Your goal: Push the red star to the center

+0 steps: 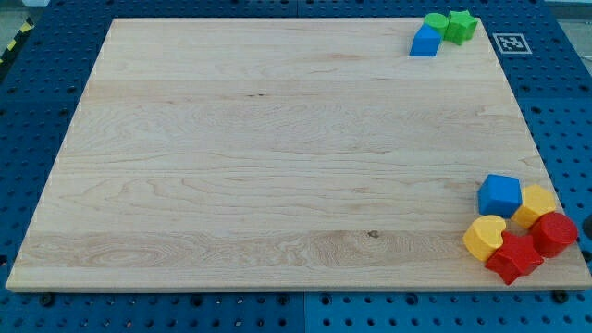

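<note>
The red star point(513, 257) lies at the bottom right corner of the wooden board point(277, 157), close to its lower edge. It touches a yellow heart point(485, 237) on its left and a red round block point(554, 233) on its upper right. A blue cube point(500, 195) and a yellow hexagon point(536, 204) sit just above them in the same cluster. My tip shows at the right edge of this view.
At the board's top right corner a green round block point(433, 20), a green star point(460, 25) and a blue block point(425, 42) sit together. A black-and-white marker point(511, 43) lies off the board, on the blue pegboard point(37, 111).
</note>
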